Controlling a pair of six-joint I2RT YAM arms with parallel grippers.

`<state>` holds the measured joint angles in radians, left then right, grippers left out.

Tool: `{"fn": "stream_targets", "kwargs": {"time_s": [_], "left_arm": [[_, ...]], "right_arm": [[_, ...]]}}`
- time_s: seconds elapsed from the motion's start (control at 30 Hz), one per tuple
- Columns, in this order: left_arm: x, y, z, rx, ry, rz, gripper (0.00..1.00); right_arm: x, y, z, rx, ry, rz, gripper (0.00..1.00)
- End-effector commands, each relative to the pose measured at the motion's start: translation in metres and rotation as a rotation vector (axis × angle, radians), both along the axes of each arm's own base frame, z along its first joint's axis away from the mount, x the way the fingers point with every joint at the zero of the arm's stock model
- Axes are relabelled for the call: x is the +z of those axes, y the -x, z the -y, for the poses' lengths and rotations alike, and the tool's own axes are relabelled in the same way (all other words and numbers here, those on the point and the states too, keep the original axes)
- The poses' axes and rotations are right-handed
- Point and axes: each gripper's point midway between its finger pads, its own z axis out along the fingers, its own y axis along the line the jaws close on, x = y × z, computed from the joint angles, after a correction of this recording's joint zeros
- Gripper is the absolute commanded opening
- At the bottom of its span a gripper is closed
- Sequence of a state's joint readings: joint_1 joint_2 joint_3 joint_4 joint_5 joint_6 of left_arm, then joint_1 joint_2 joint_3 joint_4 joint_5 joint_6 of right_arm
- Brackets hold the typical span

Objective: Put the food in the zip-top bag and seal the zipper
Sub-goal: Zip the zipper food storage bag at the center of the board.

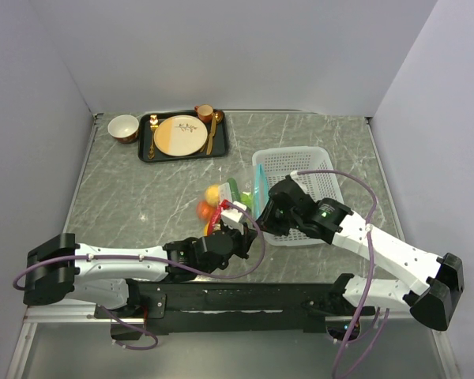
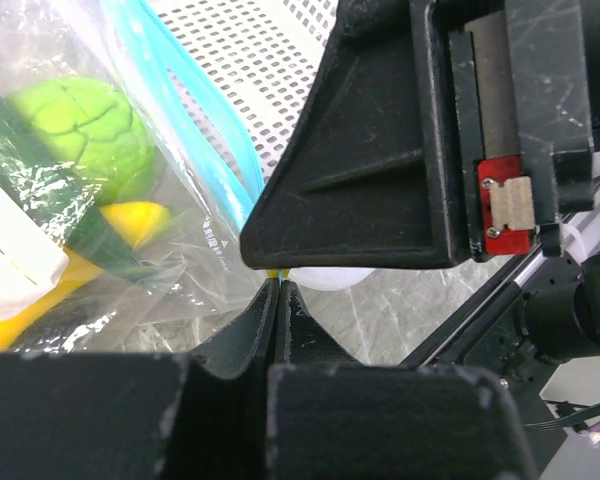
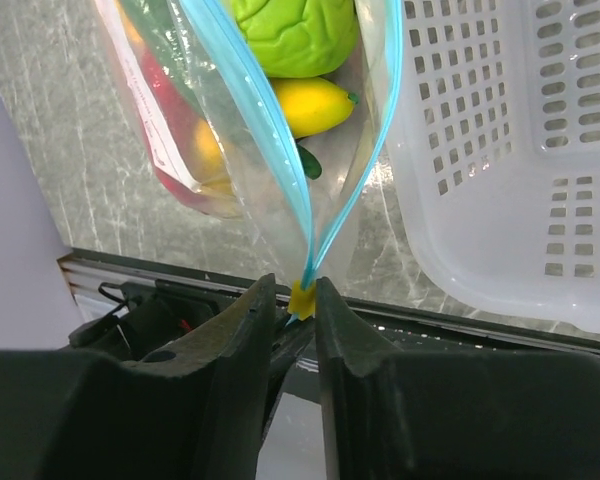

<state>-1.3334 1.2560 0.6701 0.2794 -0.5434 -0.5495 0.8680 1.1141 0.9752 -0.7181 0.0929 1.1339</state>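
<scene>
Right gripper (image 3: 298, 296) pinches narrowly on a small yellow tab at the near end of the zipper (image 3: 307, 262). Left gripper (image 2: 280, 292) reaches in low from the left, its fingers pressed together on the same near corner of the zip-top bag (image 1: 229, 193). Both arms stretch forward and converge at the bag. The zipper runs near to far, its two teal strips splayed apart. The mouth faces right, toward the white basket (image 1: 316, 170) just beside it. Inside the bag lie a lime-green ball (image 3: 295, 30), a yellow banana (image 3: 315, 105) and a red chilli (image 3: 175, 160).
</scene>
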Motion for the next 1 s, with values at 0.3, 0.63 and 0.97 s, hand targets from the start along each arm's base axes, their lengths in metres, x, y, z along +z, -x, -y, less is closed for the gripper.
{"fn": "stream_targets", "kwargs": {"time_s": [0.3,0.63,0.97], "left_arm": [[0.028,-0.003,0.01,-0.003,0.063,0.025,0.01],[0.029,-0.004,0.007,0.005,0.065,0.022,0.01],[0.029,0.0,0.001,0.0,0.074,0.008,0.01]], "right_arm": [[-0.001,0.0,-0.007,0.008,-0.032,0.001,0.26],[-0.001,0.0,-0.005,0.005,-0.029,0.009,0.01],[-0.001,-0.006,0.006,-0.059,-0.019,0.042,0.0]]}}
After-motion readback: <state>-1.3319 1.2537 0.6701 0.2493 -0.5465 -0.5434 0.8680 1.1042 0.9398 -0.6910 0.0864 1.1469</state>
